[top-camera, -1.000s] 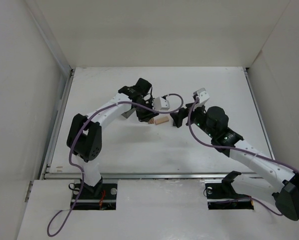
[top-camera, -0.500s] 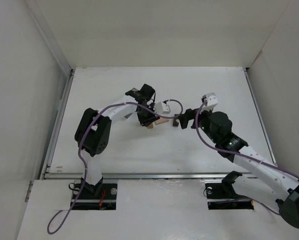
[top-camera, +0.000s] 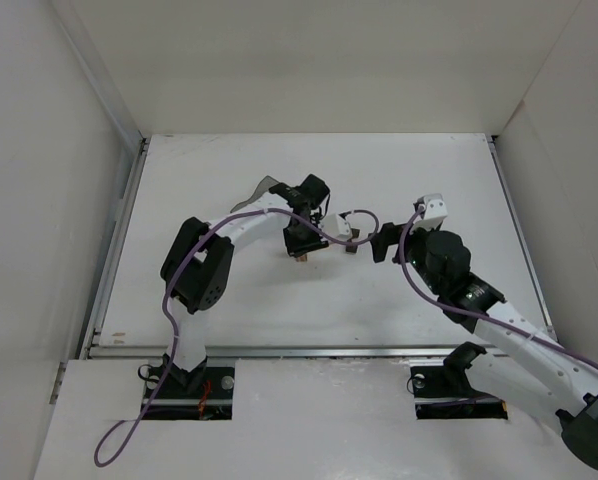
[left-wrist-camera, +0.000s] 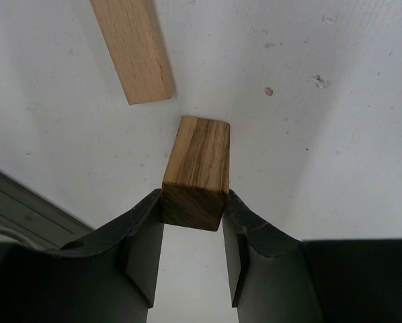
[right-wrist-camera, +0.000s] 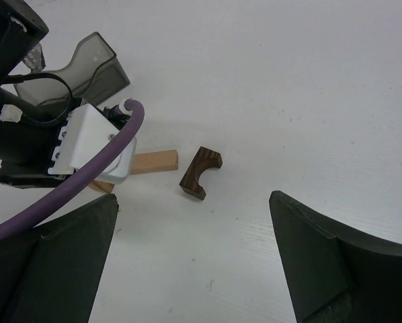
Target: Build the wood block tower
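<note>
- The left gripper (left-wrist-camera: 193,208) is clamped on a streaky brown wooden block (left-wrist-camera: 199,161), one finger on each long side. The block's far end points at the white table (right-wrist-camera: 308,81); I cannot tell whether it touches.
- A light tan block (left-wrist-camera: 135,47) lies flat on the table near the far end of the held block, with a gap between them.
- A dark brown arch-shaped block (right-wrist-camera: 201,173) lies just beside one end of the tan block, not touching it.
- The right gripper (right-wrist-camera: 194,259) has its fingers spread wide apart and holds nothing, facing the arch block.
- A translucent grey bin (right-wrist-camera: 87,67) sits beyond the left arm's wrist.
</note>
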Robot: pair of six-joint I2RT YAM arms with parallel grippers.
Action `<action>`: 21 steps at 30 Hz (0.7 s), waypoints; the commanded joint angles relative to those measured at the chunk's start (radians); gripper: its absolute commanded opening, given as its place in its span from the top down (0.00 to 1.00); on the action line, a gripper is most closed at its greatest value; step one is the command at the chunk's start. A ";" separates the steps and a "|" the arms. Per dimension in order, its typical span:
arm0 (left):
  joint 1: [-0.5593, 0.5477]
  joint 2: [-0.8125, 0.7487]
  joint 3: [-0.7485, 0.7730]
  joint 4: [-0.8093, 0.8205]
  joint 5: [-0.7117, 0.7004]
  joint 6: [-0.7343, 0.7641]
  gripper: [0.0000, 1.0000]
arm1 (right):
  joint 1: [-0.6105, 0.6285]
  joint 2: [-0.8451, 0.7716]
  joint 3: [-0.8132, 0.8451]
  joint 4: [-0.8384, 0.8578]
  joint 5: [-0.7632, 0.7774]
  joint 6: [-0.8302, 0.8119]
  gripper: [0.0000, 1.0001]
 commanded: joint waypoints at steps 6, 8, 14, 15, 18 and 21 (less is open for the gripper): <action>-0.037 0.003 0.030 -0.077 -0.024 -0.015 0.57 | -0.003 -0.018 0.004 0.019 0.011 0.000 0.00; -0.037 0.003 0.030 -0.077 -0.024 -0.015 0.53 | -0.003 -0.018 -0.005 0.019 0.011 0.000 0.00; -0.037 0.003 0.054 -0.077 -0.012 -0.047 0.45 | -0.003 -0.038 -0.005 0.010 0.011 0.000 0.00; -0.037 0.003 0.065 -0.077 -0.012 -0.047 0.43 | -0.003 -0.048 -0.005 -0.003 0.011 0.000 0.00; -0.037 -0.006 0.135 -0.114 0.002 -0.080 0.40 | -0.003 -0.068 0.004 -0.012 0.011 0.000 0.00; -0.015 -0.020 0.224 -0.152 0.034 -0.104 0.37 | -0.003 -0.068 0.039 -0.047 0.054 0.000 0.00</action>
